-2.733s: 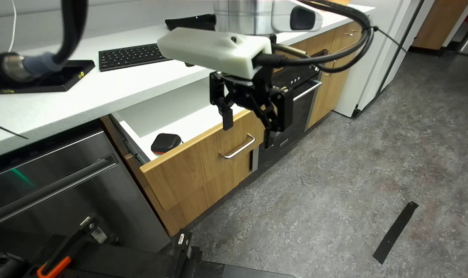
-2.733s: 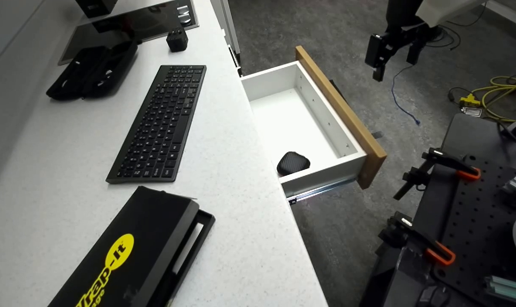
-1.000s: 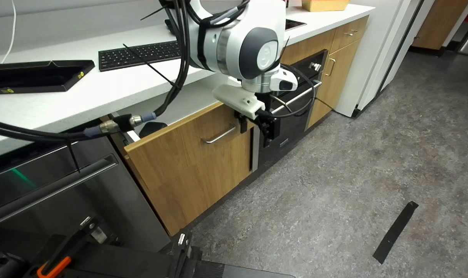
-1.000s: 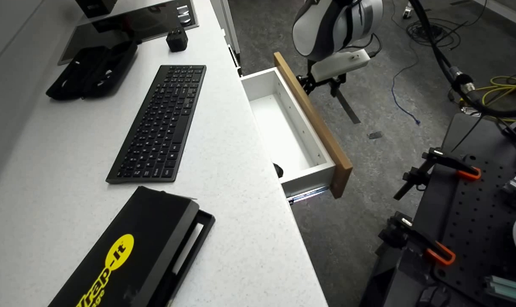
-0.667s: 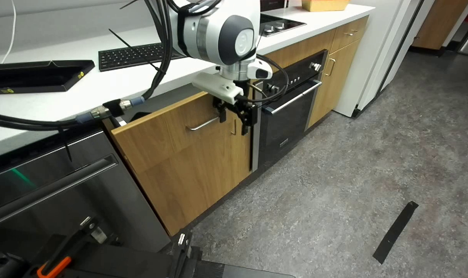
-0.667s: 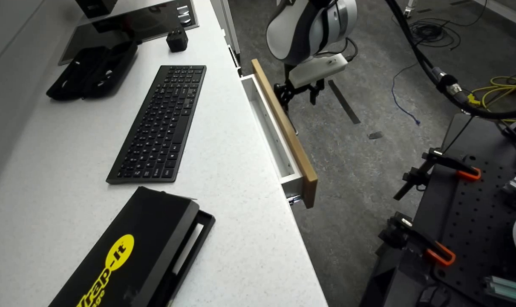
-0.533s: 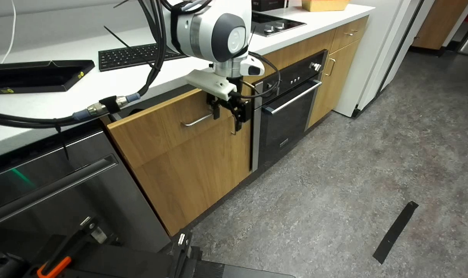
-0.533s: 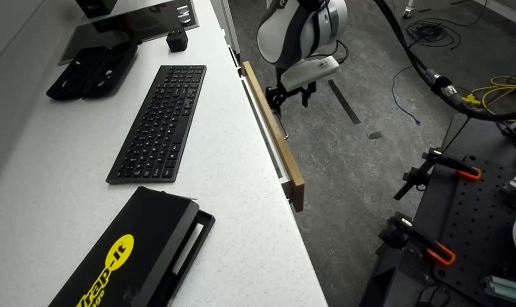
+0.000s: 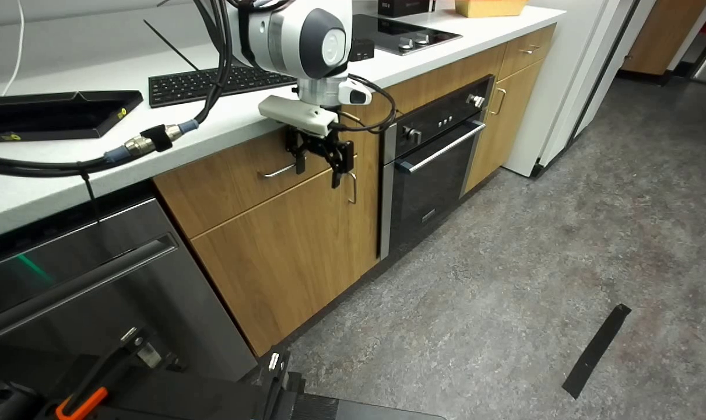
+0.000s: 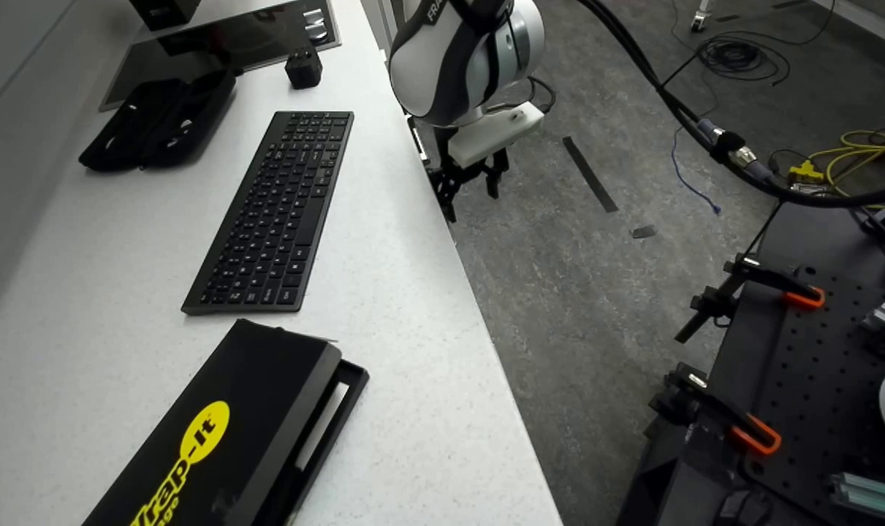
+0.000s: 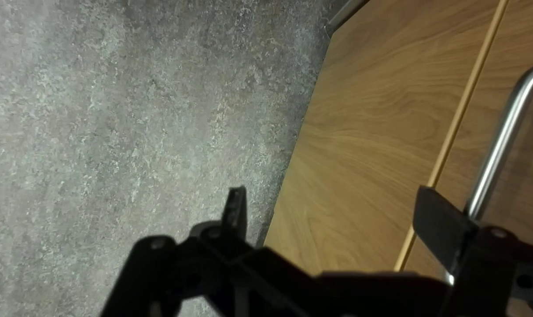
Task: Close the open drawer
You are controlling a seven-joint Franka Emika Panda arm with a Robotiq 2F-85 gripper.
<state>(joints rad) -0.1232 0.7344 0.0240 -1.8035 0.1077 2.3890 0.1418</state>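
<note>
Jaws, one pair: released, fingers (image 11: 440, 224) spread well apart with nothing gripped; stationed at the front of the drawer (image 9: 218, 189), presumably because a push asks for no grip. Drawer, light oak: face lying about level with the cabinet door (image 9: 288, 251) beneath it in an exterior view; interior hidden. Worktop (image 10: 413, 292), white: directly over the drawer, no oak of which shows past the edge in an exterior view; closing is therefore judged complete, or so nearly that any gap is too fine to tell. Silver bar handle (image 11: 495, 152): fixed lengthwise across the drawer front, a fitting for pulling and so, by judgement, not needed here; one finger covers part of it in the wrist view, touching or merely near, cannot be told. Oven (image 9: 434, 181), black-fronted: beside the drawer, at the end nearer the jaws, hence probably the neighbour to mind when moving off. Steel-fronted appliance (image 9: 108, 291): at the drawer's opposite side. Keyboard (image 10: 270, 212), black, and flat box (image 10: 230, 409), black with yellow lettering: both on the worktop, above the drawer's level and so likely of no bearing on its travel. Next move, judged: perhaps one light press to seat the drawer, then a straight retreat from its front; risk, a finger hooking the bar and drawing it outward.
</note>
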